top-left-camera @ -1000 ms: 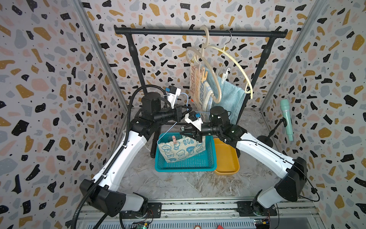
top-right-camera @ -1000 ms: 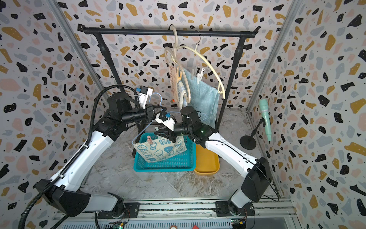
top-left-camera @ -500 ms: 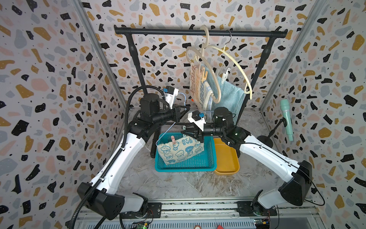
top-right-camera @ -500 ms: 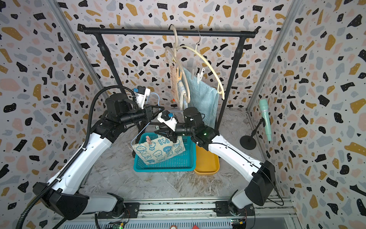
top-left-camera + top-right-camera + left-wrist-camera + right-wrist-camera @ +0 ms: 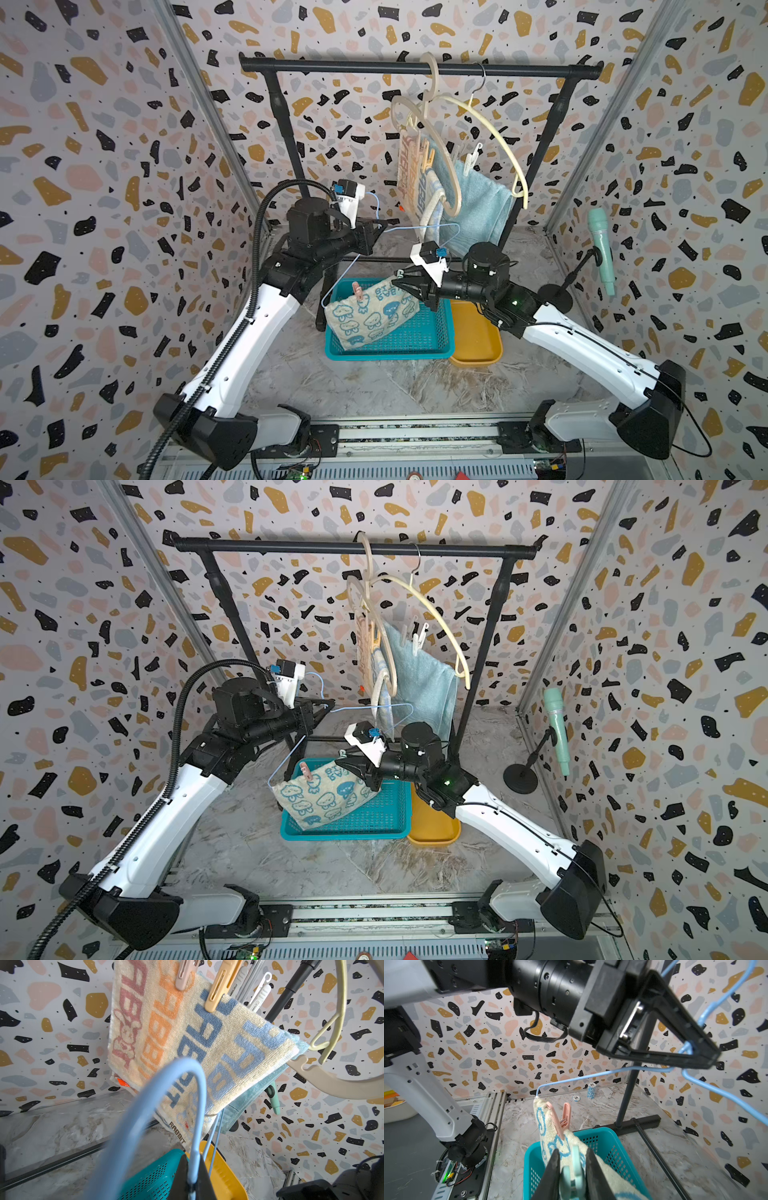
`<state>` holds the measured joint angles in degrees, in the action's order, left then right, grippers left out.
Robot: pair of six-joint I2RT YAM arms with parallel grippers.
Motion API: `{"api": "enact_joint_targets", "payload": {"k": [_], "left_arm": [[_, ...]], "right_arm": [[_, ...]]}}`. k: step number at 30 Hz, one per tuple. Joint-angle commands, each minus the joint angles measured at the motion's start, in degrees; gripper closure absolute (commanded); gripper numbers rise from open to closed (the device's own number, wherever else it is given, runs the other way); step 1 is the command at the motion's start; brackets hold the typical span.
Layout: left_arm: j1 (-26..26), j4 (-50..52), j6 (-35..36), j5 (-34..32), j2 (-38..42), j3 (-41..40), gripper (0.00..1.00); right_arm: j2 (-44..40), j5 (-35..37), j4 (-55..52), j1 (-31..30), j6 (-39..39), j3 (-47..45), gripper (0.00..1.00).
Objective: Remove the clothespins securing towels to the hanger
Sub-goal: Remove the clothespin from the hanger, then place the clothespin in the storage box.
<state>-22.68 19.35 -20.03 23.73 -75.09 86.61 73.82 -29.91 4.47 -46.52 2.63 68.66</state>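
Note:
My left gripper (image 5: 384, 227) (image 5: 192, 1180) is shut on a thin blue wire hanger (image 5: 419, 227) (image 5: 199, 1093). From that hanger a cream towel with blue cartoon animals (image 5: 372, 318) (image 5: 550, 1124) hangs slanted over the teal basket, held by a pink clothespin (image 5: 356, 290) (image 5: 560, 1118). My right gripper (image 5: 397, 277) (image 5: 572, 1167) is shut on a mint clothespin (image 5: 572, 1174) at the towel's upper right corner; whether it still bites the cloth is hidden. On the rack, the RABBIT towel (image 5: 187, 1032) carries pink (image 5: 184, 974) and orange (image 5: 218, 987) clothespins. The light-blue towel (image 5: 478, 203) has a white one (image 5: 471, 158).
A teal basket (image 5: 432, 332) and a yellow tray (image 5: 476, 336) sit side by side on the marble floor. The black rack (image 5: 415, 68) holds cream hangers (image 5: 498, 137). A mint microphone on a stand (image 5: 600, 249) is at the right wall. Poker chips (image 5: 591, 1089) lie by the left wall.
The right arm's wrist has drawn back a little to the right, still gripping the mint clothespin. The cream towel now hangs more slanted. The left arm has moved a little to the left.

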Motion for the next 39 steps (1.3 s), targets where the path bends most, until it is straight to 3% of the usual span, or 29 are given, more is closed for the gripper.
{"api": "enact_joint_targets", "payload": {"k": [1, 9, 21, 39], "left_arm": [[-0.3, -0.8, 1.6, -2.6, 1.7, 1.5, 1.0], [-0.3, -1.0, 2.2, -4.3, 2.3, 1.6, 1.0], [-0.3, -2.8, 1.9, -6.0, 3.4, -0.4, 1.0], [-0.3, -4.9, 4.7, -5.4, 6.4, -5.2, 1.0]], "right_arm": [[-3.8, 5.3, 1.9, -0.2, -2.6, -1.9, 1.0], [-8.6, 9.8, 1.2, -0.2, -4.5, -7.3, 1.0], [-17.6, 24.9, -0.5, 0.1, -10.9, -17.7, 1.0], [-22.0, 32.8, -2.8, 7.2, -22.2, -30.3, 1.0]]}}
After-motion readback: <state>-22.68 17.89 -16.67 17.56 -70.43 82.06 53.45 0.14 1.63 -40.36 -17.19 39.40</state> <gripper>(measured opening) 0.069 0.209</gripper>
